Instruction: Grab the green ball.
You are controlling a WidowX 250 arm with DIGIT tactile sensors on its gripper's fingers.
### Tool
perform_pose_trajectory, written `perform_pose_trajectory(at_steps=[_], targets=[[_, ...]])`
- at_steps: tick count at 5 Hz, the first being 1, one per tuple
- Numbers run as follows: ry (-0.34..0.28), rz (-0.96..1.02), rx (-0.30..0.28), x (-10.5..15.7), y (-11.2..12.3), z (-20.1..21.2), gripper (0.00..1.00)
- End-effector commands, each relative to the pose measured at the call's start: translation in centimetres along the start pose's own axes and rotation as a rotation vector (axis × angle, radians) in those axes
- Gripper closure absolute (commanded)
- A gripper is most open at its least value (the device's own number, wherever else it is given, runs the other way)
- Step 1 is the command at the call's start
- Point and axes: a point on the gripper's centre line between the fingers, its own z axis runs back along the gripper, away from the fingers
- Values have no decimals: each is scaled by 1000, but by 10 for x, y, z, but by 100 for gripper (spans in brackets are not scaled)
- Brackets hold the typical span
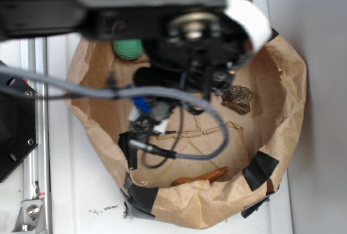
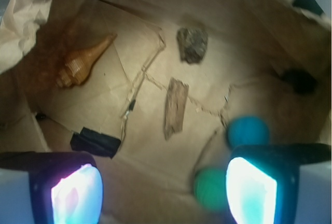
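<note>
Green ball (image 2: 209, 189) just inside right finger pad (image 2: 250, 192), fingers spread wide, empty, above paper bag (image 2: 155, 6)

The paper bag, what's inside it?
Inside the paper bag lie a green ball, a blue ball, a seashell, a rock and a piece of wood. The gripper partly covers both balls.
</note>
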Motion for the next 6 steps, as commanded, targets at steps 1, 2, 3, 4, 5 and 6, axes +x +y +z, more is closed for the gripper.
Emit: perform_pose_trajectory(at_steps=[1, 2, 3, 4, 5, 6], targets=[[-28, -37, 18, -4, 13, -7, 0], [-15, -72, 33, -15, 18, -14, 0], [-18, -76, 34, -26, 23, -17, 0], [4, -63, 18, -27, 30, -32, 0], [18, -94, 13, -32, 28, -45, 0], [33, -137, 18, -30, 19, -48, 0]])
